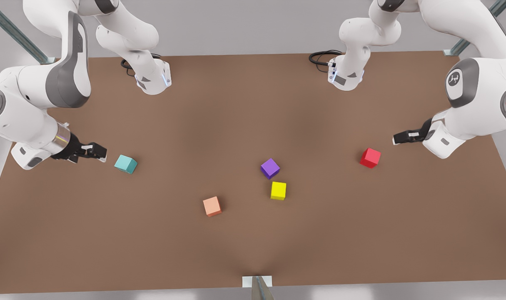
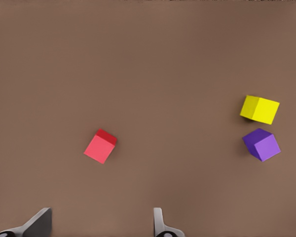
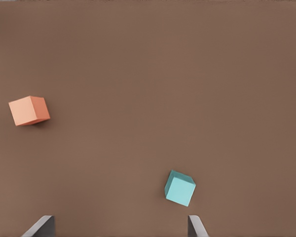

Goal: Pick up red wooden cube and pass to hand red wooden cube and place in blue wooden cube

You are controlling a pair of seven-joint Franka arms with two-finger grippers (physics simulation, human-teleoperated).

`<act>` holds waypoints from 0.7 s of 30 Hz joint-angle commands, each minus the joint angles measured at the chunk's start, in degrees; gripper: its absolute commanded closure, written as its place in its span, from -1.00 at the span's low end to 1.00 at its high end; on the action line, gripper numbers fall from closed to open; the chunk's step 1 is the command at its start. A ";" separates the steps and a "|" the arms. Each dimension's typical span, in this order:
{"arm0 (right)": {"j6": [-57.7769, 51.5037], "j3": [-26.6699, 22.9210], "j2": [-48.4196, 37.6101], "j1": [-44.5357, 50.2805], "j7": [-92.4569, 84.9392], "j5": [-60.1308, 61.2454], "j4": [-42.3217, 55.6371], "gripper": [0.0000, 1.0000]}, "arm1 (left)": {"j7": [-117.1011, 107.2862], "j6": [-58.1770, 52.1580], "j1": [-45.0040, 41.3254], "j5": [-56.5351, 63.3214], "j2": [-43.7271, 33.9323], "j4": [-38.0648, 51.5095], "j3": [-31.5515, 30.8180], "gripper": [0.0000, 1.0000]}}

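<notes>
The red wooden cube (image 1: pixel 370 158) (image 2: pixel 100 146) rests on the brown table at the front view's right. My left gripper (image 1: pixel 397 138) (image 2: pixel 99 228), black with white fingertips, hovers open a short way from it, touching nothing. The blue wooden cube (image 1: pixel 125 163) (image 3: pixel 179 188), teal in colour, lies at the front view's left. Just beside it is the hand, my right gripper (image 1: pixel 102 153) (image 3: pixel 119 228), black with a silver wrist ring. It is open and holds nothing.
A purple cube (image 1: pixel 270 168) (image 2: pixel 262 144) and a yellow cube (image 1: pixel 278 191) (image 2: pixel 259 109) sit close together mid-table. A salmon-orange cube (image 1: pixel 212 206) (image 3: pixel 29 110) lies nearer the front edge. Both arm bases (image 1: pixel 153 79) stand at the table's far side.
</notes>
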 commanded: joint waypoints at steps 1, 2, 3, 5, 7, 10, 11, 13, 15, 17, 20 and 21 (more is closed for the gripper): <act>1.09 -0.06 -0.06 -0.18 -1.23 0.03 -0.07 -1.00 | -2.97 1.50 0.00 -0.17 -0.07 -0.19 0.00 -1.00; 1.09 -0.06 0.03 -0.18 -1.15 0.03 0.02 -1.00 | -3.15 1.50 0.00 -0.09 -0.16 -0.45 0.00 -1.00; 1.09 0.03 0.03 -0.18 -1.23 0.03 0.02 -1.00 | -4.03 3.16 0.00 1.32 -0.51 -4.40 0.09 -1.00; 1.01 0.03 0.64 -0.35 -1.23 0.20 0.11 -1.00 | -10.71 13.09 0.00 1.94 -1.04 -15.91 4.31 -1.00; 1.01 -0.06 0.91 -1.15 -1.23 1.70 0.02 -1.00 | -13.69 24.78 -2.72 1.67 -1.22 -26.72 9.76 -1.00; 1.01 0.03 0.82 -1.06 -1.32 1.17 0.11 -1.00 | -29.42 38.14 -3.51 -3.16 -0.86 -36.57 9.85 -1.00; 1.01 0.03 0.82 -1.06 -1.32 1.17 0.02 -1.00 | -34.96 40.96 -3.51 -3.16 -0.78 -38.50 9.85 -1.00; 0.83 0.03 0.82 -1.06 -1.32 1.17 0.02 -1.00 | -42.61 41.05 -3.51 -3.25 -0.69 -39.74 9.85 -1.00; 0.66 0.03 0.82 -1.06 -1.32 1.08 -0.07 -1.00 | -46.74 42.01 -3.34 -3.60 -0.60 -43.43 10.29 -1.00; -0.05 0.03 0.82 -1.15 -1.41 1.08 -0.07 -1.00 | -53.86 46.67 -3.42 -5.89 -0.51 -45.63 10.29 -1.00; -0.22 0.12 0.90 -0.97 -1.32 1.08 -0.24 -1.00 | -55.88 50.54 -3.42 -7.29 -0.16 -47.74 10.29 -1.00; -0.22 0.12 0.82 -1.06 -1.41 1.08 -0.24 -1.00 | -55.80 52.12 -3.42 -8.79 0.36 -48.17 10.29 -1.00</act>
